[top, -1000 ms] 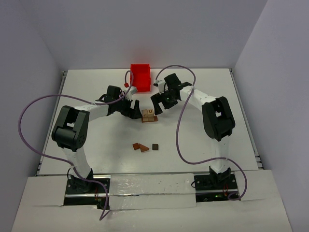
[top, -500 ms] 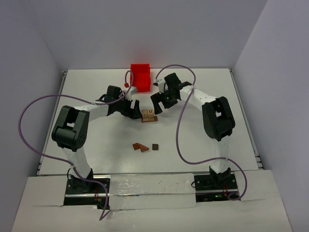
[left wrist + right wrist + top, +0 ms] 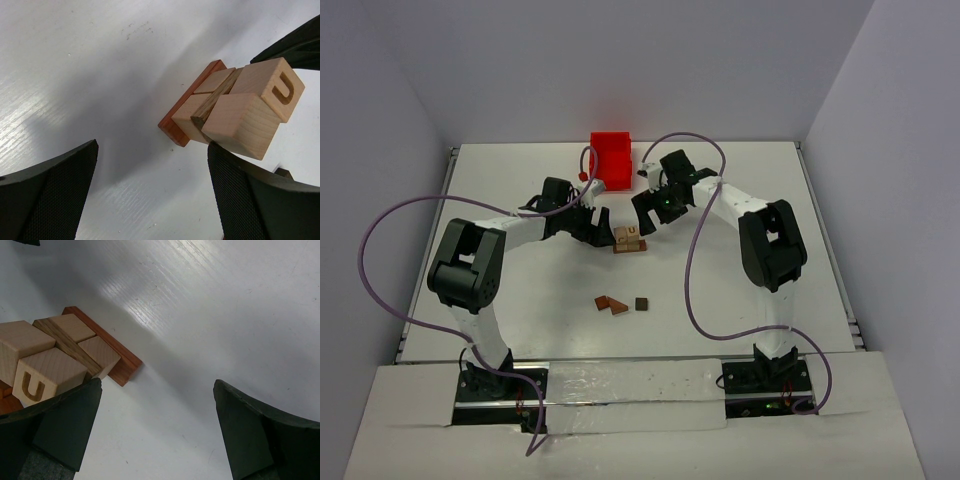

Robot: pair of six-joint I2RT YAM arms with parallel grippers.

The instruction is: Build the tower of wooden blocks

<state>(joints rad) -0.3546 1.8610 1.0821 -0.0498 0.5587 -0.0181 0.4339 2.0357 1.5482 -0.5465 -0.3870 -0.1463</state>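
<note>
The wood block tower (image 3: 629, 239) stands mid-table: a reddish-brown flat base, two light tan cubes, a thin darker slat, and two tan cubes on top, one with a "U". It shows in the left wrist view (image 3: 235, 107) and the right wrist view (image 3: 60, 357). My left gripper (image 3: 604, 229) is open just left of the tower, its fingers empty (image 3: 152, 192). My right gripper (image 3: 647, 220) is open just right of the tower, empty (image 3: 157, 427). Loose reddish-brown flat blocks (image 3: 611, 303) and a dark brown cube (image 3: 642, 303) lie nearer the front.
A red plastic bin (image 3: 612, 159) stands at the back of the table, behind the grippers. Purple cables loop off both arms. The white table (image 3: 740, 300) has walls on three sides.
</note>
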